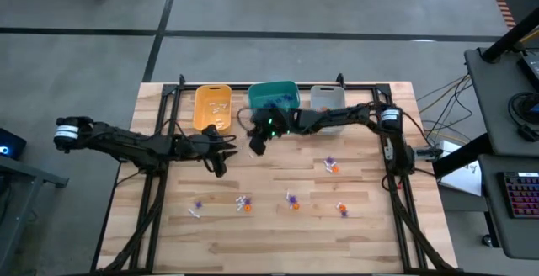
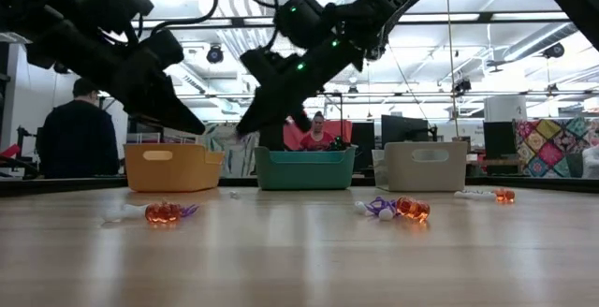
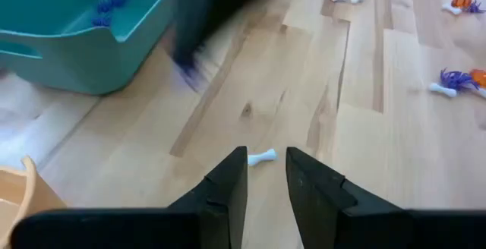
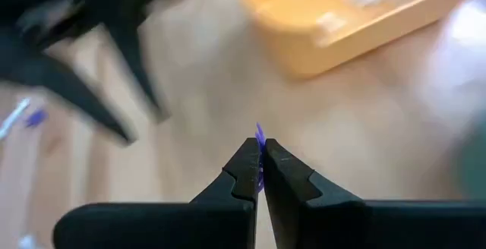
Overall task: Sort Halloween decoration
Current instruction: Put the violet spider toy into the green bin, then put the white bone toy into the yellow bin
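From above, the right gripper [image 1: 255,145] hangs just in front of the teal bin [image 1: 274,93], likely so its catch can go in there. The left gripper [image 1: 221,165] hangs beside it, in front of the yellow bin [image 1: 212,105]. The grey bin [image 1: 327,98] stands at the end of the row. The trinkets [image 1: 290,199] lie scattered across the front half of the table [image 1: 278,242], well apart from the bins, waiting to be sorted.

At table height, both arms slope down in front of the bins, clear of the wood. An orange trinket [image 2: 161,212] and an orange-and-purple cluster [image 2: 398,208] lie in the foreground (two people are in the room behind).

Past the left wrist, the fingers [image 3: 231,184] stand a little apart with nothing between them, and a white bone [image 3: 262,156] lies on the wood just beyond the tips, which looks like the next pick. Blue pieces [image 3: 106,7] already lie in the teal bin, so that is where that colour goes, I'd judge.

Past the right wrist, the jaws are pinched together on a purple sliver [image 4: 260,139], with the yellow bin ahead.
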`<state>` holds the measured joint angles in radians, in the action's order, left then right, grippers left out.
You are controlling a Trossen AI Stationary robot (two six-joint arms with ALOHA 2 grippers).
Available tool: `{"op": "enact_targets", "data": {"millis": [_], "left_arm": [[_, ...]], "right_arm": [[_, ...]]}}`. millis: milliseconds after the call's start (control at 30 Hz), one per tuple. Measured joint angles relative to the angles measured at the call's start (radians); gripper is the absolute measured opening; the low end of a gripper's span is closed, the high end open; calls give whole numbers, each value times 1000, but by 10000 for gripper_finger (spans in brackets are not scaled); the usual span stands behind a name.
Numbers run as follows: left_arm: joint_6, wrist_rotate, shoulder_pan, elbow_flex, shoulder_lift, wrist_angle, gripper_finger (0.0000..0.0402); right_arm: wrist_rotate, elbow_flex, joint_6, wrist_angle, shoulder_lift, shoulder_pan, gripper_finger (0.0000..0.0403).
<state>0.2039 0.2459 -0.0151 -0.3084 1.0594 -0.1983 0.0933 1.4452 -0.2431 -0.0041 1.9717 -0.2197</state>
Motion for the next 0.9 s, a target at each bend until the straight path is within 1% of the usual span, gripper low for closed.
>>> {"op": "enact_targets", "data": {"millis": [67, 167, 267, 333, 433, 500, 600, 900], "left_arm": [[0, 0, 0, 0, 0, -1, 75], [0, 0, 0, 0, 8, -1, 75], [-1, 4, 0, -1, 17, -5, 75], [-8, 6, 0, -1, 22, -15, 75], [-11, 7, 0, -2, 30, -44, 75], [-11, 7, 0, -2, 36, -62, 75], [-15, 7, 0, -2, 43, -70, 75], [-16, 7, 0, -2, 82, -117, 75]], "right_arm": [[-36, 0, 31, -45, -35, -32, 8], [-141, 0, 87, -118, -86, -83, 8], [-244, 0, 133, -182, -108, -141, 8], [-279, 0, 139, -220, -106, -183, 8], [-281, 0, 116, -249, -88, -241, 9], [-276, 0, 62, -267, -77, -272, 12], [-228, 0, 27, -266, -71, -304, 27], [-215, 0, 31, -253, -79, -303, 91]]}}
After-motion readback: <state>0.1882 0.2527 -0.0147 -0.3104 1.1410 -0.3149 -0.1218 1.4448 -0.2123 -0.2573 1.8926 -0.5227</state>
